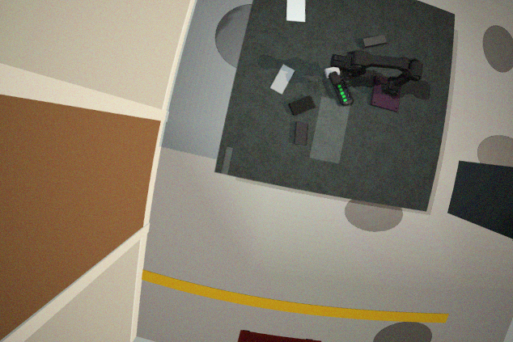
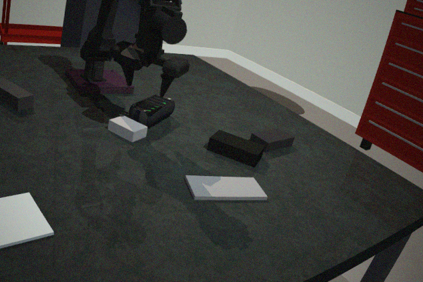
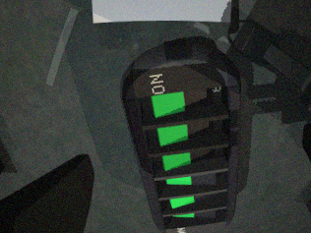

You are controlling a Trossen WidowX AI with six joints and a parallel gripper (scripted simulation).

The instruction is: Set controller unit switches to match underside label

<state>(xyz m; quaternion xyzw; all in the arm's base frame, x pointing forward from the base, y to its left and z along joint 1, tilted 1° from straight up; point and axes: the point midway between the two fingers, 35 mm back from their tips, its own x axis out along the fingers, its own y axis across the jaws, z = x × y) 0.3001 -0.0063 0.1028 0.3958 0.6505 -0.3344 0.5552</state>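
The dark grey controller unit [image 1: 348, 100] [image 2: 157, 117] [image 3: 132, 88] sits base down on the bench [image 1: 385, 154] [image 2: 105, 225]. Its six rocker switches face up, with green ends along the side marked ON. In the wrist view the green patches differ in height, the fourth and sixth looking thinnest; exact tilts are hard to tell. The label underneath is hidden. My gripper [image 2: 146, 89] is open and empty, its fingers spread wide just above the unit, one tip near the unit's far end in the exterior view. One dark finger shows at the lower left of the wrist view.
A white block [image 1: 332, 70] [image 2: 121, 127] [image 3: 162, 2] lies close by one end of the unit. A black block [image 1: 302, 104] [image 2: 234, 147], a dark grey block [image 1: 301, 133] [image 2: 273, 138] and a white panel [image 1: 281, 79] [image 2: 233, 187] lie farther off. The arm stands on a purple plate [image 1: 385, 101].
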